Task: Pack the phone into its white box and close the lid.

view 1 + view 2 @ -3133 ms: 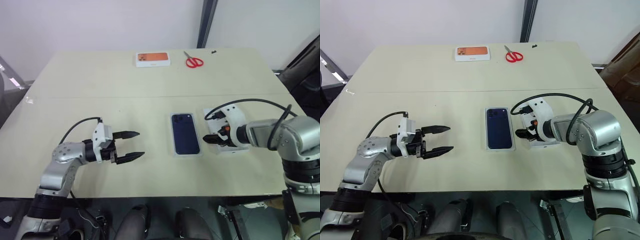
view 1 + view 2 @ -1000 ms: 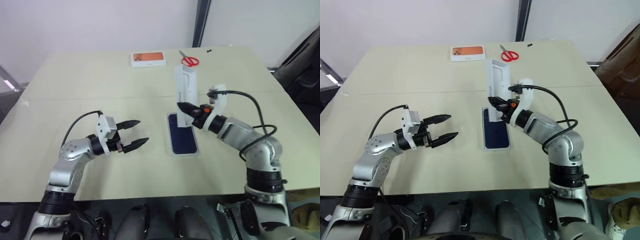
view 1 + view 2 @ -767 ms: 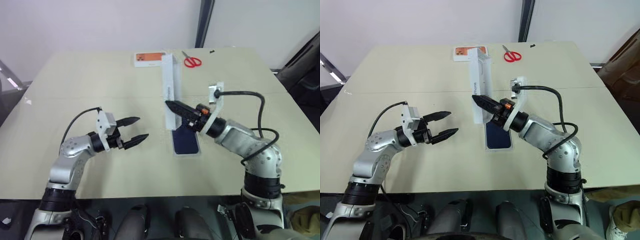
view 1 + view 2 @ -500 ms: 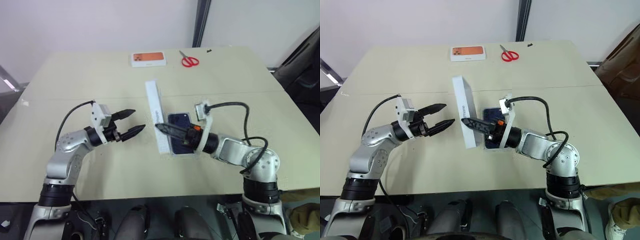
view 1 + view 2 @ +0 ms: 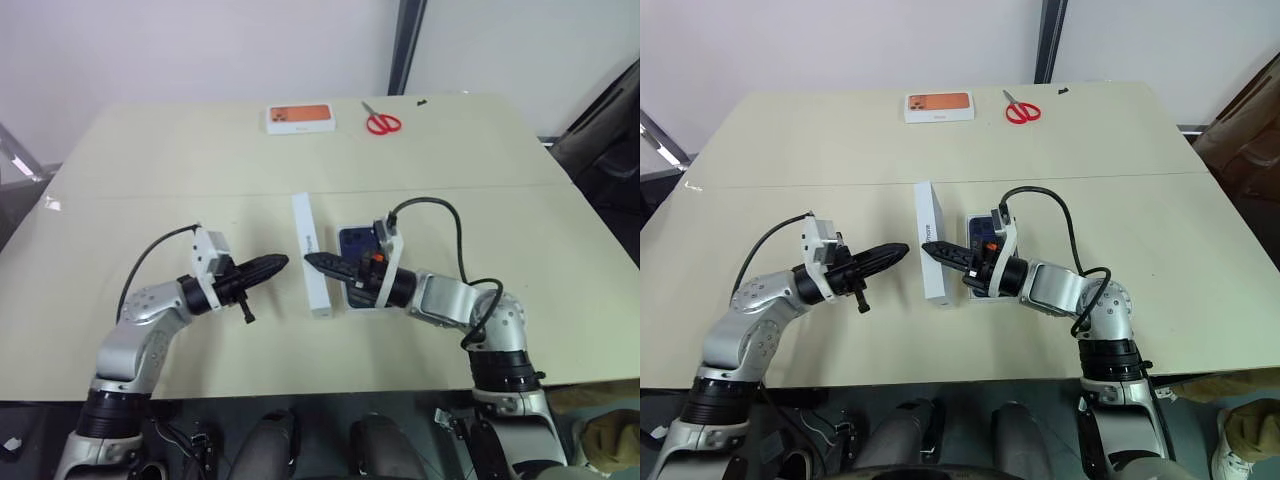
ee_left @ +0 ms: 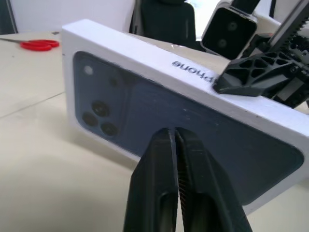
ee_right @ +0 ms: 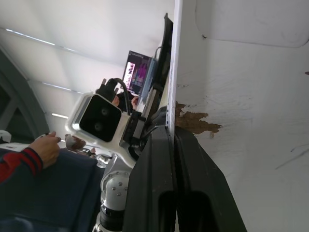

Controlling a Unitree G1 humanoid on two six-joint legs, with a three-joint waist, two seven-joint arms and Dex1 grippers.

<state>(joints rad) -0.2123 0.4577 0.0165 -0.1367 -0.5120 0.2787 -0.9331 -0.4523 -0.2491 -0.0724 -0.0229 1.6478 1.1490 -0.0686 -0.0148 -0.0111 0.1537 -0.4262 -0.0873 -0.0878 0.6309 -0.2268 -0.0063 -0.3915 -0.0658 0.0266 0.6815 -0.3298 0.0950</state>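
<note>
The lid [image 5: 310, 255] is held on edge above the table, between my two grippers. Its outer face [image 6: 159, 104] carries a dark phone print; its inside [image 7: 241, 96] is white with a brown scuff. My right gripper [image 5: 322, 265] is shut on the lid's rim, seen close in the right wrist view [image 7: 170, 133]. A short way from the printed face, my left gripper [image 5: 270, 266] points at it with fingers [image 6: 186, 145] shut and nothing between them. Behind the right gripper, the dark blue phone [image 5: 355, 240] lies in the white box [image 5: 345, 303], mostly hidden.
An orange-topped white box [image 5: 300, 118] and red scissors [image 5: 382, 123] lie at the table's far edge. A seam [image 5: 150, 195] crosses the tabletop. A person's hand with a dark sleeve [image 7: 46, 147] shows beyond the table in the right wrist view.
The left gripper has gone from open to shut. The right gripper has rolled and risen, bringing the tilted, raised lid on edge above the table.
</note>
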